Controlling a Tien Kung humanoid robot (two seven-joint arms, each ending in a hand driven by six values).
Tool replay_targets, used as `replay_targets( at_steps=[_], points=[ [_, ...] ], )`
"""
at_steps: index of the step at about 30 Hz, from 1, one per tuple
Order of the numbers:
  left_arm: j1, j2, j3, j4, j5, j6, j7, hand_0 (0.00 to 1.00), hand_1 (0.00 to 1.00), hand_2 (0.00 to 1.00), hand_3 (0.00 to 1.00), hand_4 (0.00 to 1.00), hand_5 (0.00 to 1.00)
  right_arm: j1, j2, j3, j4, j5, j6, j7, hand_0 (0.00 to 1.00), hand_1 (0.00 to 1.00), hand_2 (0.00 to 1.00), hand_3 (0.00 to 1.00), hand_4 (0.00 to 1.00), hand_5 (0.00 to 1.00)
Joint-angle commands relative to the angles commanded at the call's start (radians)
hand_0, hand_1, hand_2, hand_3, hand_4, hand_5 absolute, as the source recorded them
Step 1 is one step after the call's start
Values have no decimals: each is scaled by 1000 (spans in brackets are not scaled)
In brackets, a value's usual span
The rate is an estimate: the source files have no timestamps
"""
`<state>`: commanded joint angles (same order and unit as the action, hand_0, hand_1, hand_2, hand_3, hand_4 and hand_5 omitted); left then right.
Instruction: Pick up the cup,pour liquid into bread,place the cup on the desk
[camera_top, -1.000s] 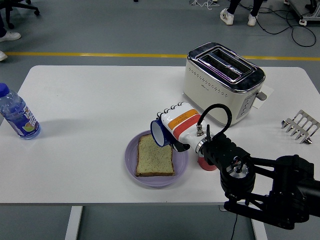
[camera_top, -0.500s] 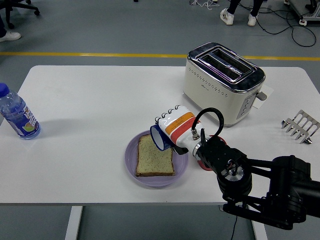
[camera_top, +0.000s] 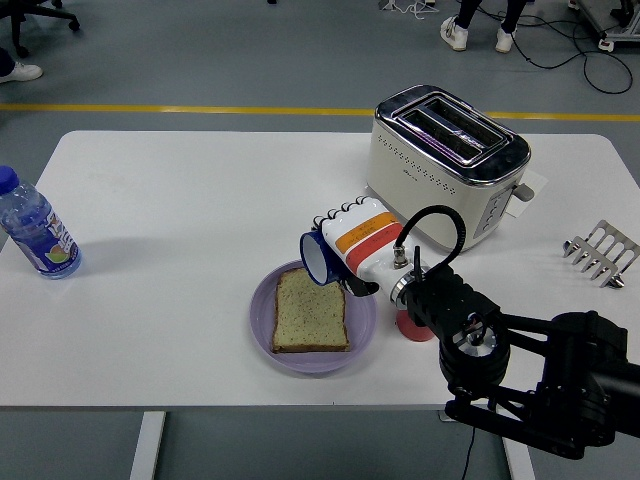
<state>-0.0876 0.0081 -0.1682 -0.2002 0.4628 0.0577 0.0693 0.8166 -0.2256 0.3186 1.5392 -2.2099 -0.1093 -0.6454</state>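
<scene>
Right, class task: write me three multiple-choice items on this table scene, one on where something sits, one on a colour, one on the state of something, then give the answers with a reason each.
1. Where is the water bottle?
A. at the table's left edge
B. beside the toaster
C. on the plate

2. What colour is the plate under the bread?
A. green
B. purple
C. black

3. How is the cup held?
A. upright on the table
B. upside down on the toaster
C. tipped sideways in the right hand, mouth toward the bread

Answers:
1 A, the bottle stands far left, well apart from the toaster.
2 B, a purple rim shows around the slice.
3 C, the white fingers wrap the cup and its blue rim faces down-left over the plate.
</scene>
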Motion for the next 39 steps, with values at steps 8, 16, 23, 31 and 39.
replay_targets(
  at_steps=[8,16,23,31,39],
  points=[
    [-3,0,-4,0,5,0,0,636,646,656,551,323,836,-54,-13,127,35,118,-105,0,362,360,525,570,556,6],
    [-4,1,-12,0,10,0,0,636,646,657,552,323,836,-135,-56,319,26,424,-283,0,365,369,524,567,561,19],
    [-4,1,-13,0,14,1,0,635,646,657,551,323,835,-212,-89,448,41,662,-434,0,401,389,529,567,553,16],
    [-3,0,-12,0,19,1,-1,635,646,656,551,323,835,-331,-118,572,54,976,-536,142,425,415,535,567,527,2],
    [-2,0,-12,0,22,1,-1,635,646,656,551,323,835,-415,-150,605,32,1172,-536,434,450,430,543,569,524,2]
  ],
)
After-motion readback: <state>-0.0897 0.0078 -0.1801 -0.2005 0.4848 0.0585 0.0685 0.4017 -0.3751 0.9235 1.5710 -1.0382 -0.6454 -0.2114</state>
